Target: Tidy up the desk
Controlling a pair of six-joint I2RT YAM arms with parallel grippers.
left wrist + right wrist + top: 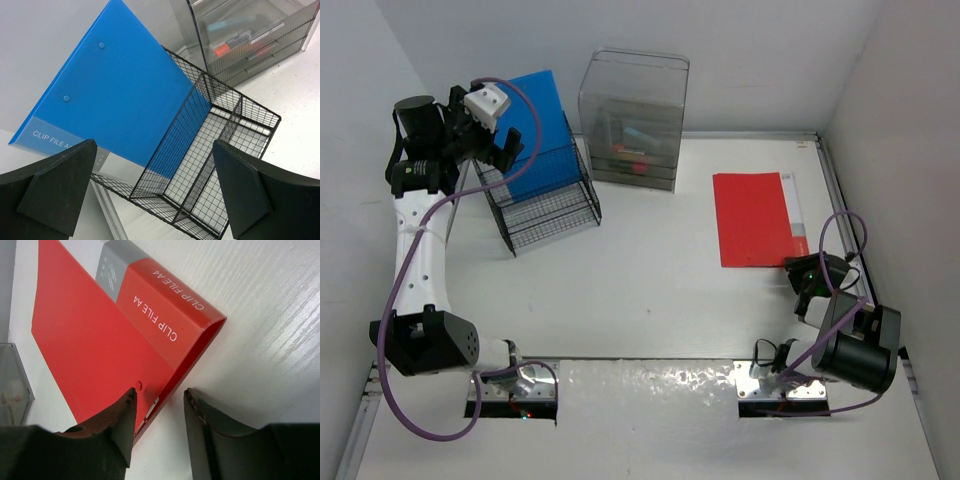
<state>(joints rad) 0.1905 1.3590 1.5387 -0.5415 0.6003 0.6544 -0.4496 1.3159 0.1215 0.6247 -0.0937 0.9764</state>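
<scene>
left pincer (155, 147) hovering spread beside blue file (120, 95) | right pincer (159, 395) part-spread, straddling red file (95, 335) edge | likely risk: red file skidding across worktop (260, 330), escaping pinch

Blue clip file (120, 95) lettered in white; wire rack (234, 122) in black grid mesh. Red clip file (90, 330) with a grey strip and white print. Worktop (270, 315) white, faintly grained.

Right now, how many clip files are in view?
2. The blue clip file stands in the black wire rack, far left; the red clip file lies flat on the desk, at right.
</scene>
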